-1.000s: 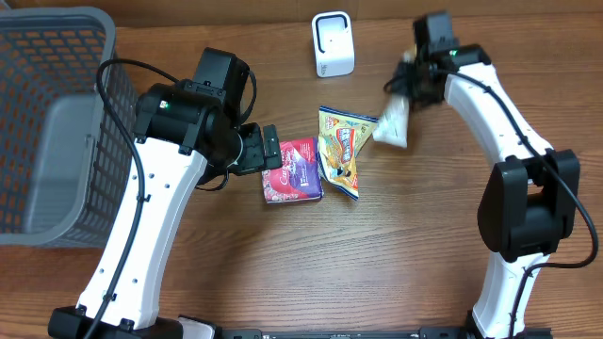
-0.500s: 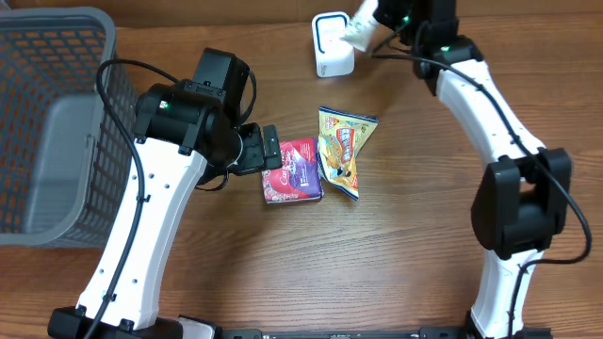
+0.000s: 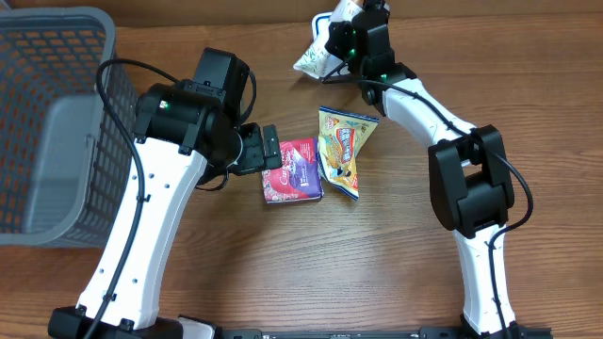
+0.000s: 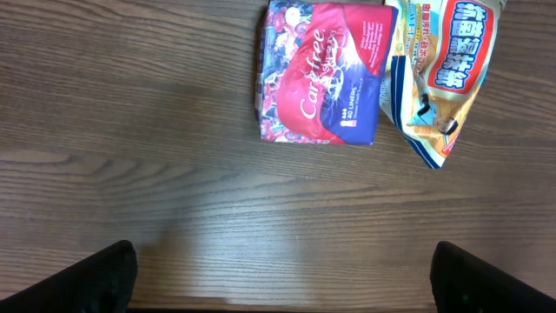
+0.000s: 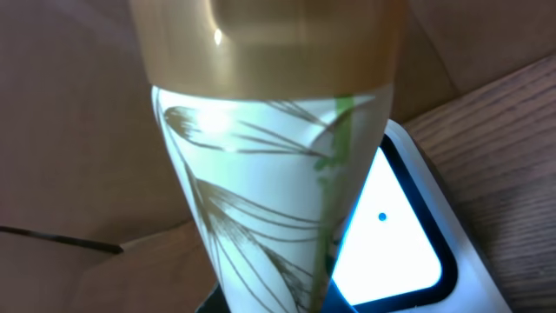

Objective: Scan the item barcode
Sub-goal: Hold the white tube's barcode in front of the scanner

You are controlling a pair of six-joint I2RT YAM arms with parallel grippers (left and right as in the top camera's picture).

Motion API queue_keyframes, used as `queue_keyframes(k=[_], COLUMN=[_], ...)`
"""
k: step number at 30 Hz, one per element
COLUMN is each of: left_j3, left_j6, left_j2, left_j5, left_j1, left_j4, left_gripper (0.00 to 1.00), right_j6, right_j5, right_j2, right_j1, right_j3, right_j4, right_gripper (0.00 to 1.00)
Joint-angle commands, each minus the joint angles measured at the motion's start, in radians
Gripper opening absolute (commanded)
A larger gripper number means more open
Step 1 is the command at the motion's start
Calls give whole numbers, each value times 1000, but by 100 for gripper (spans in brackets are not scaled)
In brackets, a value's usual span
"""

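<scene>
My right pincer is clenched on the white tube, held just above the scanner and its lit window; my left pincer hangs released over the desk, near the red packet

A second ago my right gripper held the tube out on the right, just beside the upper corner of the snack bag. Since then I have swung that arm up and leftward along the back of the table. Half a second ago the tube was at the scanner's upper right corner. Now it hangs in front of the scanner, its free end poking out past the left side. From above, the scanner, plain to see before, is mostly covered by my wrist and the tube.
</scene>
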Motion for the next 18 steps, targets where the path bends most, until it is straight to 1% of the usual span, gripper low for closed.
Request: queue_keyframes(k=[1, 4, 8, 18], left_j3=[14, 14, 14, 14], left_j6=[16, 16, 16, 16], left_j2=[-11, -11, -11, -11], left_j5=[-7, -7, -7, -7], left_j1=[-1, -1, -1, -1], left_j4=[2, 2, 2, 2], left_gripper=[100, 100, 100, 100], right_j6=[48, 45, 33, 117], right_j5=[27, 37, 130, 113], right_j2=[-38, -38, -38, -38], right_j1=[-5, -10, -23, -65], right_j3=[40, 41, 43, 45], right_j4=[25, 42, 55, 55], right_gripper=[4, 4, 4, 4])
